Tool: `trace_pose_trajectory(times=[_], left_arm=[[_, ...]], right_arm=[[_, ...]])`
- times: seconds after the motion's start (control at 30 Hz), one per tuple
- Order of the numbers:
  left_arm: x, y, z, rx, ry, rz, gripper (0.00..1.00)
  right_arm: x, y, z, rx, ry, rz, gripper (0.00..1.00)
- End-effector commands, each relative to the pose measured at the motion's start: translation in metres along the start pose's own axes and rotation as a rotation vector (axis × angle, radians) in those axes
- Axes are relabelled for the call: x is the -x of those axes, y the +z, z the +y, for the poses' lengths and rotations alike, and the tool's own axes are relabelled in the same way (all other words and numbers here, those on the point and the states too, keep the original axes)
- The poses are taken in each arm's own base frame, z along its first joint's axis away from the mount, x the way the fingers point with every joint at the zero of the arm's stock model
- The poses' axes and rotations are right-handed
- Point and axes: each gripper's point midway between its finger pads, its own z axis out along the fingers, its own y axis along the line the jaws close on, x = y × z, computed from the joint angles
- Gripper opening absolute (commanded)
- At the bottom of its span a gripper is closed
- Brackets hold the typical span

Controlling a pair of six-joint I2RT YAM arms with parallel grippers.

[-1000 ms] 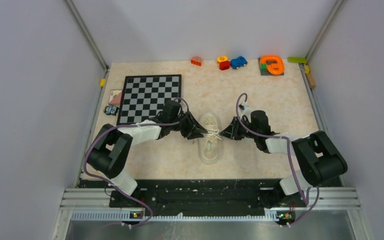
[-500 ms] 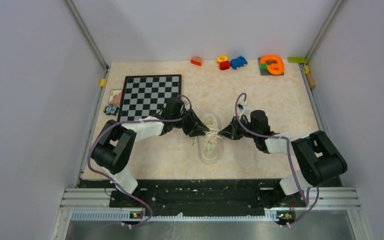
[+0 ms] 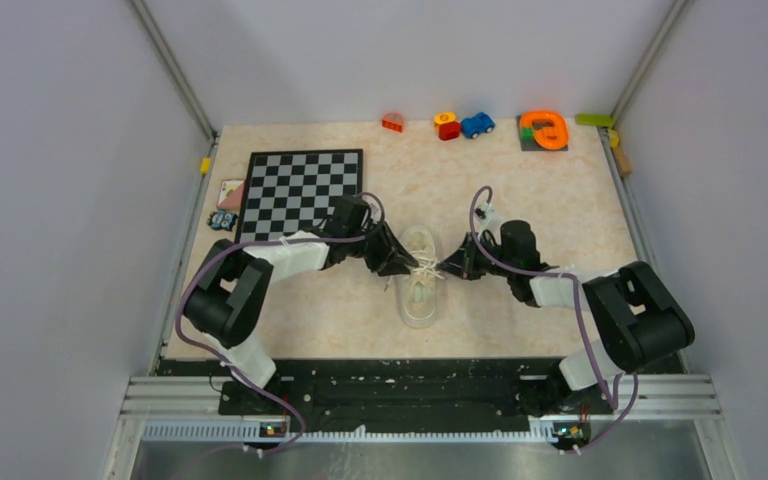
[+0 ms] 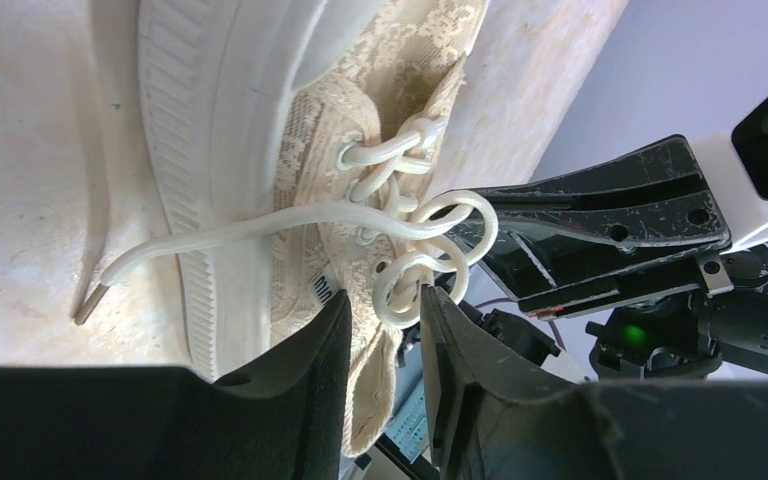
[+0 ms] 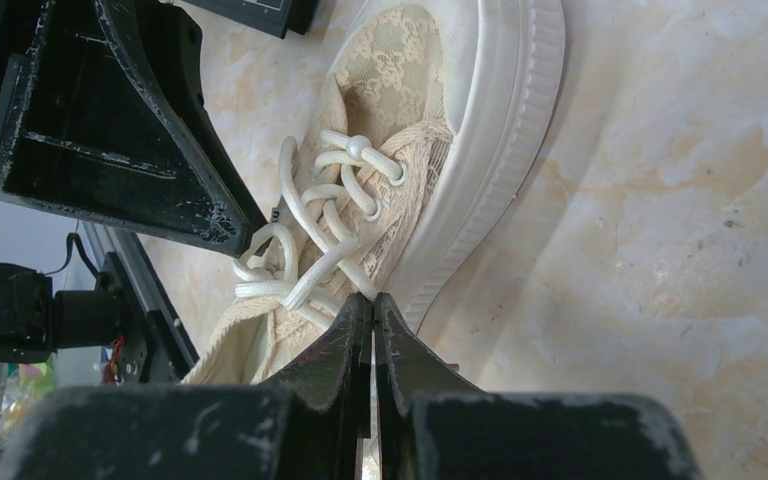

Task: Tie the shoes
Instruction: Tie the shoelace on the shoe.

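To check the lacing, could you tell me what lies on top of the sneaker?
White laces cross over the sneaker and loop mid-shoe. The left tool and right tool crowd there, covering any knot.

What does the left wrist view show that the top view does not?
Only the left wrist view: the lace loops up close. Only the top view: the chessboard and the toys along the far edge. Both: a loose lace end trailing off the shoe, and the shoe itself, with the left gripper and right gripper at its laces.
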Motion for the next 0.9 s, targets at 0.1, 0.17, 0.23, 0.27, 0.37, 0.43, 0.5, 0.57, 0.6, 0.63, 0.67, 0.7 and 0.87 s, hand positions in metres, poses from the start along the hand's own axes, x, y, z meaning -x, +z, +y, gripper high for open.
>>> trace_pose_trajectory(times=[0.1,0.17,0.23,0.27,0.37,0.43,0.5,0.57,0.6,0.63,0.67,0.7,0.87], left_arm=[[-0.002,0.004,-0.02,-0.039,0.042,0.024,0.32],[-0.003,0.004,-0.02,-0.041,0.044,0.027,0.28],[-0.002,0.003,-0.021,-0.043,0.049,0.026,0.2],[-0.003,0.003,-0.021,-0.044,0.05,0.029,0.14],[0.002,0.002,-0.024,-0.064,0.069,0.015,0.0],[0.005,-0.001,-0.022,-0.059,0.079,0.006,0.0],[0.01,-0.006,-0.015,-0.031,0.088,-0.01,0.0],[0.017,-0.012,-0.008,-0.012,0.101,-0.028,0.0],[0.019,-0.014,-0.003,0.003,0.105,-0.03,0.0],[0.021,-0.015,0.001,0.013,0.111,-0.034,0.0],[0.024,-0.016,0.005,0.018,0.117,-0.038,0.0],[0.026,-0.017,0.008,0.019,0.122,-0.037,0.0],[0.032,-0.015,0.02,0.034,0.154,-0.035,0.0]], right_arm=[[0.017,0.003,0.022,0.069,-0.08,-0.037,0.0],[0.017,0.003,0.024,0.073,-0.082,-0.037,0.0],[0.015,0.003,0.024,0.073,-0.083,-0.032,0.0],[0.014,0.003,0.024,0.072,-0.084,-0.028,0.0],[0.009,0.002,0.019,0.05,-0.089,-0.002,0.0],[0.002,0.002,0.009,-0.001,-0.089,0.031,0.0],[-0.002,0.0,0.0,-0.051,-0.105,0.068,0.0],[-0.004,-0.001,-0.009,-0.098,-0.12,0.099,0.0],[-0.006,-0.002,-0.012,-0.116,-0.126,0.112,0.0],[-0.006,-0.003,-0.013,-0.125,-0.133,0.118,0.0],[-0.005,-0.003,-0.017,-0.144,-0.135,0.122,0.0],[-0.004,-0.003,-0.021,-0.171,-0.135,0.128,0.0],[-0.014,-0.009,-0.052,-0.344,-0.115,0.217,0.0]])
